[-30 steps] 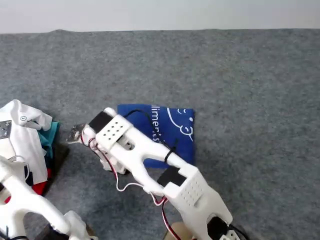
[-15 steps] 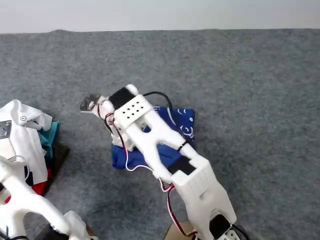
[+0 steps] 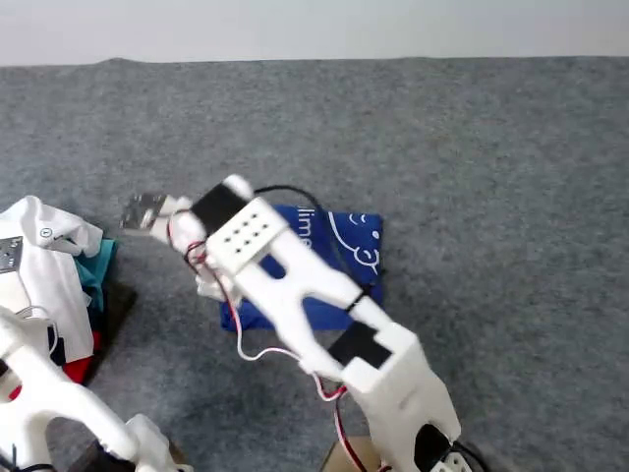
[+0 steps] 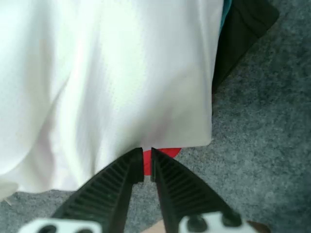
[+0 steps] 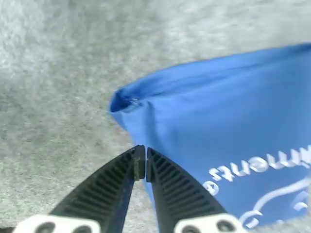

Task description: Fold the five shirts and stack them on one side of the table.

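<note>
A folded blue shirt [image 3: 346, 254] with white print lies mid-table. My right gripper [image 3: 145, 211] hovers just past its left edge, shut and holding nothing. In the right wrist view the shut gripper [image 5: 141, 165] hangs above the blue shirt's [image 5: 218, 131] folded corner. At the table's left edge sits a pile with a white shirt [image 3: 39, 265] on top and teal [image 3: 98, 270], dark and red [image 3: 79, 366] layers below. My left gripper [image 4: 146, 158] is slightly open at the white shirt's [image 4: 107, 73] hem, where a strip of red shirt [image 4: 165, 153] shows.
Grey carpet-like cloth [image 3: 491, 177] covers the table, bare across the back and right. The left arm's white body [image 3: 39, 403] stands at the front left corner. The right arm's base [image 3: 413, 423] is at the front centre.
My right arm swung away from the table's front, then a little left, above the blue shirt's left edge. The left arm and the pile have not moved.
</note>
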